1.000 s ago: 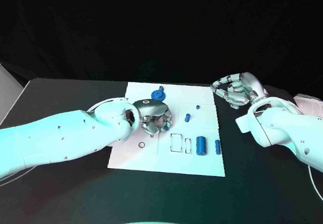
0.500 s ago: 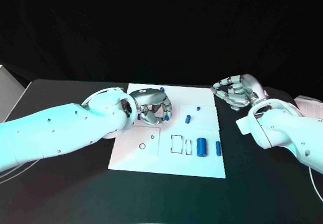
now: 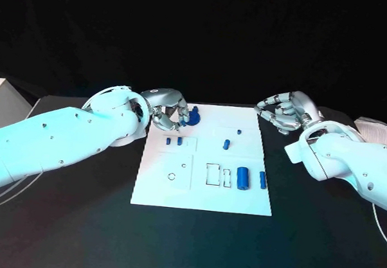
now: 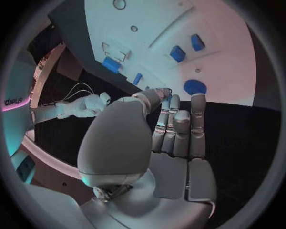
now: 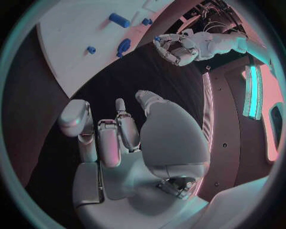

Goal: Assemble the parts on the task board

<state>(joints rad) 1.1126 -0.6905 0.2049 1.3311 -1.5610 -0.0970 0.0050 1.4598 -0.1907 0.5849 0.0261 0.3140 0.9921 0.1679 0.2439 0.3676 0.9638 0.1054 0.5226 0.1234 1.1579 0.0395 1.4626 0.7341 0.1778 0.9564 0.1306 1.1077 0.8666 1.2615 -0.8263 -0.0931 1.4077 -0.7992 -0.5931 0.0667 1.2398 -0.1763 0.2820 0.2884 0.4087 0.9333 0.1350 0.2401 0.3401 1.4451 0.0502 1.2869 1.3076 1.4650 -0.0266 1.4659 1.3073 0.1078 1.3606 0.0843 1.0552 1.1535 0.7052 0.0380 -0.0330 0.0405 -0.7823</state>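
Your left hand [image 3: 166, 113] hangs at the far-left corner of the task board [image 3: 201, 196], fingers curled down beside a round blue part [image 3: 193, 116] that stands at the board's far edge; you cannot tell whether the fingers actually grip it, though from the left wrist camera the fingertips [image 4: 169, 107] hang apart from the blue disc [image 4: 194, 87]. A second ago this hand was over the board's middle, and it has since drawn back toward the far edge. The board is a flat, matte white plate with shallow outlined recesses; on it lie two short blue blocks [image 3: 174, 141] near the hand, two small blue pegs [image 3: 227, 143] further right, and a thick blue cylinder [image 3: 243, 177] beside a slimmer blue pin [image 3: 262, 179] near the right edge. Your right hand [image 3: 286, 109] stays off the board at its far-right corner, silver fingers curled in on nothing, about where it was before.
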